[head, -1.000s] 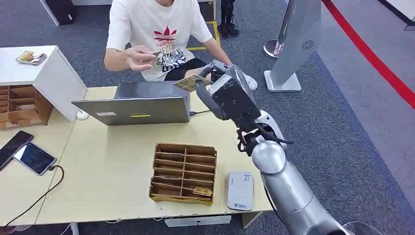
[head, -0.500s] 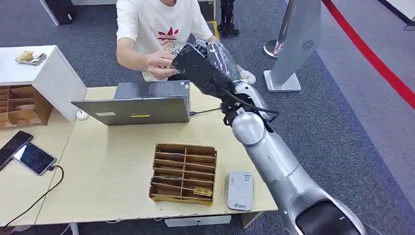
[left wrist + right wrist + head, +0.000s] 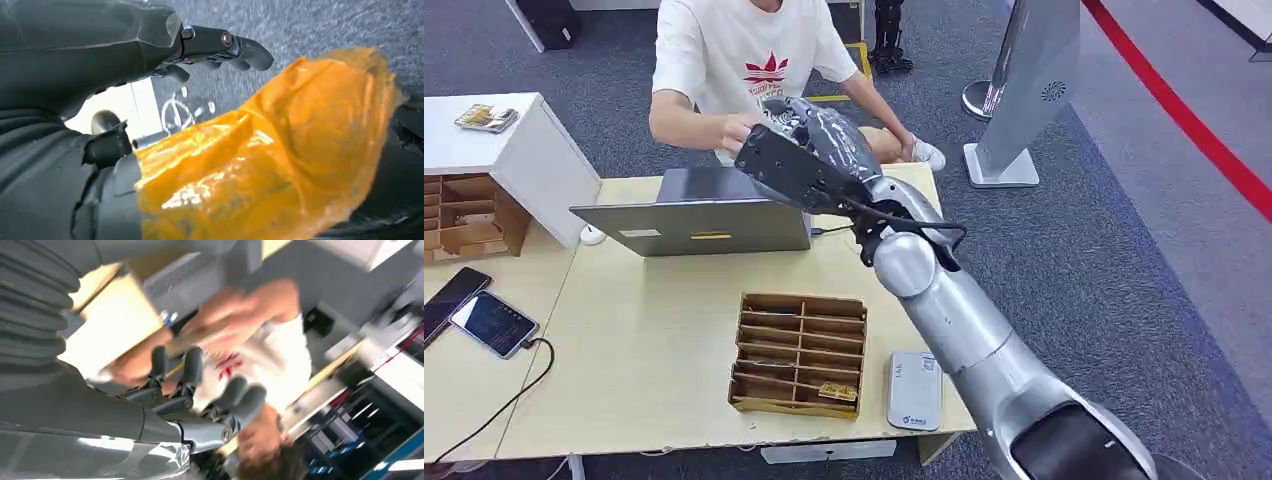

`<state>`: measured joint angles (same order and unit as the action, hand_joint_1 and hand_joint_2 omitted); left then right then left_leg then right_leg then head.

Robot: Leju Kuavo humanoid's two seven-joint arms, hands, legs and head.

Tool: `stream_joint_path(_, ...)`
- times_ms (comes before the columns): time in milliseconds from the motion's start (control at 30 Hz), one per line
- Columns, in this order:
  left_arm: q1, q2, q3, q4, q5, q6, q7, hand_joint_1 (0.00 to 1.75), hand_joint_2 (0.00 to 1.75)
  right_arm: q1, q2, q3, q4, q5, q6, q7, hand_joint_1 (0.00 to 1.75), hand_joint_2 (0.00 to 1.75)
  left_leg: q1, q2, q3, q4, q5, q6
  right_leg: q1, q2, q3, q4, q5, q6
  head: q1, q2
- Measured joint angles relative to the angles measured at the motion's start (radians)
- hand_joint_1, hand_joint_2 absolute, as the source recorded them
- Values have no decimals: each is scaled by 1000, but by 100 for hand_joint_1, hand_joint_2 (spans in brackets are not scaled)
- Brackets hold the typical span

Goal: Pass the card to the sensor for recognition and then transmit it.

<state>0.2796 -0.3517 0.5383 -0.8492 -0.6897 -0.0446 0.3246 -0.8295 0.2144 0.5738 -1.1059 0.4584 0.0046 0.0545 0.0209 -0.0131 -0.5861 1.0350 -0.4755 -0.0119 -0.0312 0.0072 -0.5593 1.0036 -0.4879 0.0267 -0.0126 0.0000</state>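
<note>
right hand (image 3: 799, 150) reaches over the laptop (image 3: 704, 210) to the person's hand (image 3: 739, 130), its fingers open to let a thin card (image 3: 175, 370) go, though blur leaves the person's grip unsure. it should draw back only once the person clearly holds the card.

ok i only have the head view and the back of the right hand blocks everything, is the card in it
observer: the right wrist view shows a thin tan edge, likely the card, by the right hand's fingers. They're open, letting it go to the person.
operator: is the person reaching for it
observer: yes, the person's hand is right up against those fingers.
operator: and the left hand
observer: the left hand holds nothing, fingers apart, over grey carpet.
</note>
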Motion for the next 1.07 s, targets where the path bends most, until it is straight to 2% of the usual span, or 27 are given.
stream_joint_path(100, 5, 0, -9, -3, 50, 11, 12, 0, 0, 39, 2, 11, -40, -99, 45, -37, 0, 0, 0, 0, 0, 0, 0, 0, 0, 0, 0, 0, 0, 0, 0, 0)
stream_joint_path(300, 36, -5, -56, -36, 115, 40, 22, 0, 0, 146, -12, 45, -184, -434, 155, -135, 0, 0, 0, 0, 0, 0, 0, 0, 0, 0, -1, 0, 0, 0, 0, 0)
stream_joint_path(433, 55, -7, -85, -47, 161, 77, 14, 0, 0, 248, -63, 52, -288, -702, 266, -225, 0, 0, 0, 0, 0, 0, -1, 0, 0, -1, 0, -1, 0, 0, 0, 0)
stream_joint_path(500, 69, -7, -103, -54, 184, 95, 9, 0, 0, 299, -95, 52, -329, -795, 318, -260, 0, 0, 0, 0, 0, 0, -1, 0, 0, 0, 0, -1, 0, 0, 0, 0)
stream_joint_path(667, 87, -7, -127, -66, 206, 111, 8, 0, 0, 377, -153, 52, -389, -848, 354, -287, 0, 0, 0, 0, 0, 0, -1, 0, 0, 0, -1, -1, 0, 0, 0, 0)
stream_joint_path(867, 119, -7, -169, -89, 294, 160, 18, 0, 0, 480, -228, 33, -414, -870, 380, -343, 0, 0, 0, 0, 0, 0, -1, 0, 0, 0, 0, -1, 0, 0, 0, 0)
stream_joint_path(1067, 166, -7, -241, -133, 399, 243, 61, 0, 0, 579, -297, -54, -388, -849, 284, -350, 0, 0, 0, 0, 0, 0, -2, 1, 0, -1, 0, -1, -1, 1, 0, 0)
